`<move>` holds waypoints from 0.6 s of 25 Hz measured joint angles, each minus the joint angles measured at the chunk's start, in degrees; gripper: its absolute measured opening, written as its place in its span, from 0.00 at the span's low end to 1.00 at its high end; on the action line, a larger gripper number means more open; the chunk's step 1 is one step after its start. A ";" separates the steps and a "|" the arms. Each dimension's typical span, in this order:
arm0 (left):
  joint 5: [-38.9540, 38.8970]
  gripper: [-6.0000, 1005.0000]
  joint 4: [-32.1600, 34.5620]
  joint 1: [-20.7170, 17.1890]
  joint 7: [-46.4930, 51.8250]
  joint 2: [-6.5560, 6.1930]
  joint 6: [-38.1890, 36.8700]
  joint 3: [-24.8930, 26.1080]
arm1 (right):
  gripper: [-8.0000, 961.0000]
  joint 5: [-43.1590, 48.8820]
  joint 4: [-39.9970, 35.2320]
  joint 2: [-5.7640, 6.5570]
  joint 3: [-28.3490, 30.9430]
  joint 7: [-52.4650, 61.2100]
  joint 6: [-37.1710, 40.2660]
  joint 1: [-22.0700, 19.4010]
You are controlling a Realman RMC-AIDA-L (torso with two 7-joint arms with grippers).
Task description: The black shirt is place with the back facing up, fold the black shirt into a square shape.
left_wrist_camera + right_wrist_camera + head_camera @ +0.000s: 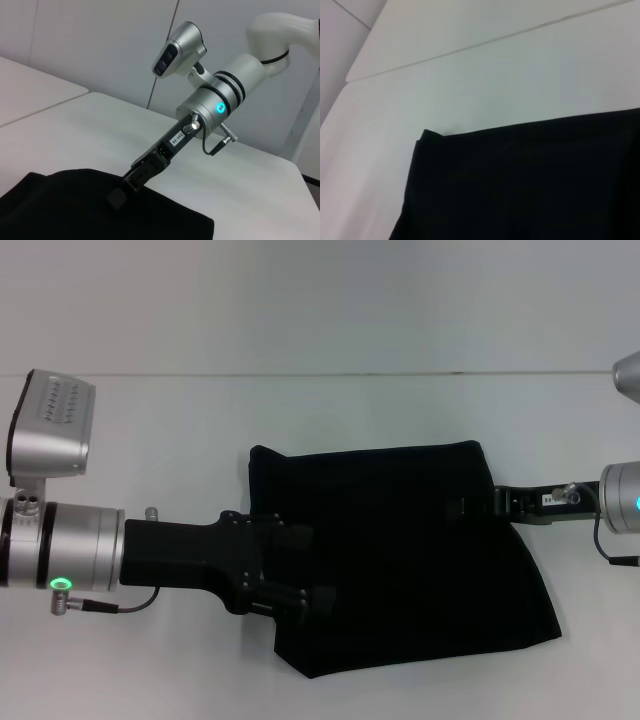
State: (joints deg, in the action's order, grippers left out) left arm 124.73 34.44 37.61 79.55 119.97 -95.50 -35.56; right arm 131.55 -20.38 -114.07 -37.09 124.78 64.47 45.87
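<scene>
So we've got the black shirt (400, 550) lying flat on the white table (150, 430), roughly mid-table and a bit to the right. It's already folded down into a blocky, not-quite-square shape. Long axis runs left-right; the far edge is straight and level, while the near edge slants, w/ the near right corner sticking out toward the right. The left side steps inward closer to us, but the near part is wider than the far part.

Left gripper (305, 595) comes in from the left and sits low over the shirt's near left edge, black on black, but the fingers are open.

Right gripper (120, 197) reaches in from the right and its tip is down on the cloth at the shirt's right edge, abt halfway between far and near. Looks like it's touching the fabric, but whether it's actually pinching it, we can't tell.

In the right wrist view we only see the shirt's folded corner on the table.
</scene>
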 joint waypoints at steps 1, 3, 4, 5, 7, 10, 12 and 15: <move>0.00 0.93 0.01 -0.04 0.03 0.00 0.00 0.02 | 0.60 -0.01 0.23 -0.03 0.00 -0.04 -0.28 -0.03; -0.01 0.93 0.01 -0.10 0.08 0.00 -0.01 0.04 | 0.50 -0.10 0.48 -0.09 -0.01 -0.26 -0.48 -0.02; -0.01 0.93 0.01 -0.13 0.08 0.00 -0.01 0.04 | 0.44 -0.18 0.58 -0.13 0.00 -0.43 -0.61 -0.04; -0.01 0.93 0.01 -0.13 0.08 0.00 -0.02 0.04 | 0.39 -0.23 0.60 -0.19 0.00 -0.54 -0.73 -0.07; -0.02 0.93 0.01 -0.14 0.11 0.00 -0.03 0.04 | 0.29 -0.30 0.61 -0.33 0.03 -0.67 -0.85 -0.13; -0.02 0.93 -0.02 -0.16 0.17 0.00 -0.04 0.04 | 0.09 -0.34 0.60 -0.58 0.11 -1.27 -1.06 -0.24; -0.02 0.93 -0.03 -0.17 0.18 0.00 -0.04 0.02 | 0.09 -0.52 0.60 -0.75 0.46 -2.30 -1.09 -0.37; -0.08 0.93 -0.05 -0.18 0.37 0.04 -0.04 0.02 | 0.09 -1.97 0.40 -0.88 0.81 -4.28 -0.93 -0.66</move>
State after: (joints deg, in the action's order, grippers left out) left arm 124.65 34.39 37.43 79.91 120.01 -95.54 -35.54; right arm 129.57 -19.98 -114.95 -36.28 120.50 63.54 45.21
